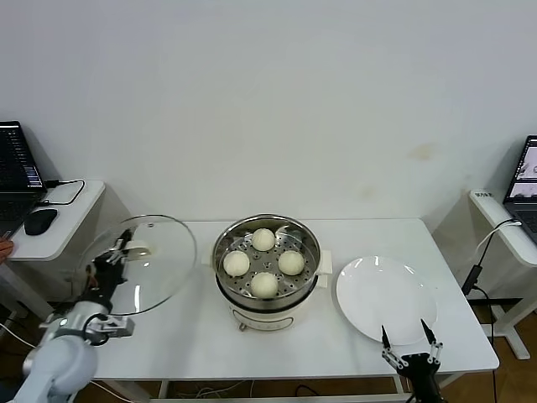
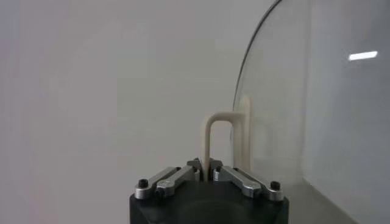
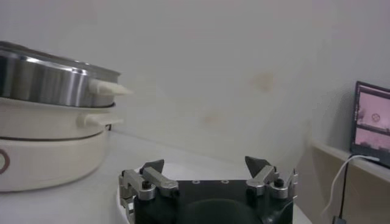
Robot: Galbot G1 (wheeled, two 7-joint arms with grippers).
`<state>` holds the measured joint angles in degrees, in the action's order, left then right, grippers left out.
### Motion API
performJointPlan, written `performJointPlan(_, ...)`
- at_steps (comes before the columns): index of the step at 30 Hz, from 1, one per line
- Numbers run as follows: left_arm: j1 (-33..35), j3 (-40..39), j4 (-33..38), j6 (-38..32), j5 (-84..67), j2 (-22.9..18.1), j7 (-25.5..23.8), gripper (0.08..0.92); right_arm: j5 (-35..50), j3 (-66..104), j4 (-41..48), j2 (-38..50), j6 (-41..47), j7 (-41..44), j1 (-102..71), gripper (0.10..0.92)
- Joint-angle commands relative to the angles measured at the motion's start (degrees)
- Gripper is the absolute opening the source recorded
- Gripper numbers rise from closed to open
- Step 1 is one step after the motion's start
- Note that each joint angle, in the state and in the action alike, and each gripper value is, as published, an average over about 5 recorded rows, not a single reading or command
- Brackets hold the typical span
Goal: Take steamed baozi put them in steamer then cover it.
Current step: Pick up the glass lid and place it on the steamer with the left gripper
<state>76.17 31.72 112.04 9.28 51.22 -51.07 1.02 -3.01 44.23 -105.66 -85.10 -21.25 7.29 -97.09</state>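
Several cream-white baozi point(image 1: 264, 285) lie in the steel steamer point(image 1: 225, 244) on its white cooker base at the table's middle. My left gripper point(image 1: 112, 259) is shut on the cream handle point(image 2: 208, 143) of the clear glass cover point(image 1: 159, 260), holding it tilted in the air to the left of the steamer. The cover's glass and rim also show in the left wrist view point(image 2: 292, 91). My right gripper point(image 1: 409, 339) is open and empty, at the table's front edge below the white plate. The steamer's side shows in the right wrist view point(image 3: 49, 79).
An empty white plate point(image 1: 386, 300) lies right of the steamer. A side desk with a laptop and mouse point(image 1: 39, 221) stands at the left, another laptop point(image 1: 524, 180) with cables at the right.
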Motion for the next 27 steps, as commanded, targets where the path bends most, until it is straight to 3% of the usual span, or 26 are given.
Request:
performJointPlan(1, -13.95, -22.36, 2.32, 8.32, 1.86, 0.31, -3.94, 0.145, -5.93, -1.2, 1.46, -2.71, 1.01, -3.58, 2.29, 0.823)
performJointPlan(7, -22.22, -28.79, 0.22, 13.54, 10.23, -7.73, -8.96, 0.145, -8.8, -2.57, 3.78, -3.63, 0.99, -5.73, 3.8, 0.822)
performJointPlan(13, -25.12, -32.84, -1.41, 18.23, 17.59, -14.02, -13.41, 0.145, -10.05, -2.98, 4.74, -3.89, 0.96, -6.36, 4.57, 0.823)
performJointPlan(19, -27.22, -34.93, -4.51, 18.75, 21.43, -20.16, -14.81, 0.145, -10.05, -2.87, 5.09, -3.83, 0.92, -6.36, 4.64, 0.823)
performJointPlan(27, -28.64, -36.75, -8.74, 18.58, 21.79, -23.49, -14.8, 0.145, -9.74, -2.79, 5.18, -3.83, 0.68, -6.18, 4.27, 0.823)
